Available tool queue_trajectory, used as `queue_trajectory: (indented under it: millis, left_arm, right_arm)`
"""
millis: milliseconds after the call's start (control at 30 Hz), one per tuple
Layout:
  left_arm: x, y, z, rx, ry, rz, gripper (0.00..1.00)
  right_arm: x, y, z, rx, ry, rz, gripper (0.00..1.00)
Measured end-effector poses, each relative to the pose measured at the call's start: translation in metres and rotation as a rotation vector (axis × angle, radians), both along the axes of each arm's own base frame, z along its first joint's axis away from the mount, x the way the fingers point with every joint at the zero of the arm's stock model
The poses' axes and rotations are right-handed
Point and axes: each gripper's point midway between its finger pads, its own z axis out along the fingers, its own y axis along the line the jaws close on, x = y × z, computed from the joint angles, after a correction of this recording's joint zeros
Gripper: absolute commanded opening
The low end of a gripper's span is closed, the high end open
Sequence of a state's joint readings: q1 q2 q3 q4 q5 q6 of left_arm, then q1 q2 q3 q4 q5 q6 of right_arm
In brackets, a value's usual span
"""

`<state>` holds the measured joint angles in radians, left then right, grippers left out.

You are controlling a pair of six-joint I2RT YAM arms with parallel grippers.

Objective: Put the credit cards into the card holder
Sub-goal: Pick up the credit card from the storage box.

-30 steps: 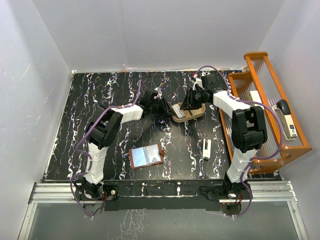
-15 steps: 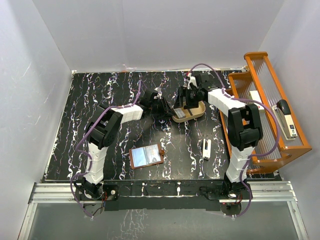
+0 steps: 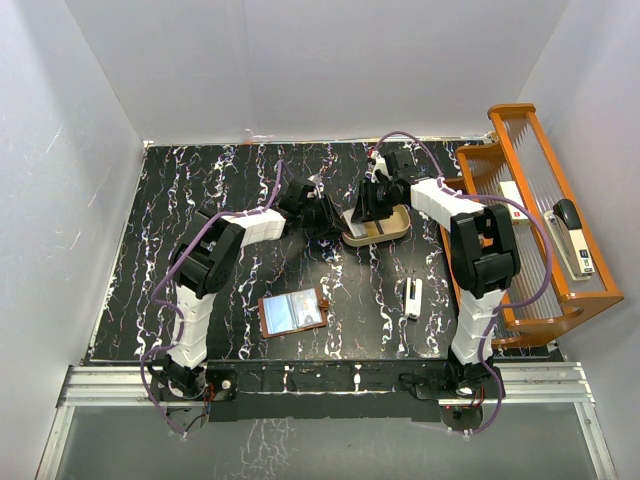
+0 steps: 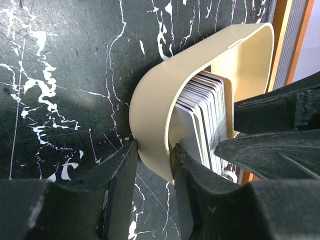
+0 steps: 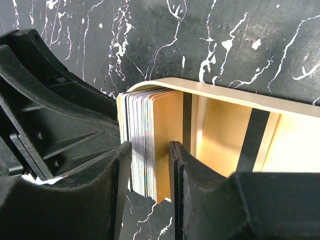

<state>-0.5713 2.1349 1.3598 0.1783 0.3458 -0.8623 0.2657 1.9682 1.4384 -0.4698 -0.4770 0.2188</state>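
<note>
The credit cards (image 5: 142, 135) are not yet in the card holder. They stand on edge as a tight stack at one end of the tan oval tray (image 5: 225, 95), which sits far back on the desk (image 3: 200, 200). The left hand (image 4: 152, 156) is clamped on the tray's curved end wall, one finger outside and one inside, steadying it. The right hand (image 5: 149, 160) comes from above with its fingers astride the stack. Cards fill the gap between them, but it cannot be told whether the fingers press on the cards or only flank them.

The stack's faces are turned toward the left hand, so the cards' top edges lie across the tray, in line with the right hand's gap. A straight lift looks like the way out.

The card holder (image 3: 293, 312) lies open and flat near the arms' bases, well apart from the tray and nearer the left arm's side. The right hand would therefore have to carry the cards back and inward.
</note>
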Motion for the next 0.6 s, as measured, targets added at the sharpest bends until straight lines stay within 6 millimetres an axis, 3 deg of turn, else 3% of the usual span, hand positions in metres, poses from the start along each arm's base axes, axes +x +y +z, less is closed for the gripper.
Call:
queue_trajectory:
  millis: [267, 533, 600]
  left_arm:
    - [0.000, 0.000, 0.000, 0.002, 0.000, 0.001, 0.32]
    - [0.001, 0.001, -0.001, 0.005, 0.000, 0.005, 0.32]
    - [0.001, 0.001, -0.001, 0.005, 0.000, 0.005, 0.32]
  right_arm:
    - [0.001, 0.000, 0.016, 0.007, -0.033, -0.009, 0.25]
    - [0.005, -0.006, 0.019, -0.023, -0.054, -0.034, 0.00]
    - [0.008, -0.010, 0.019, -0.046, -0.066, -0.045, 0.00]
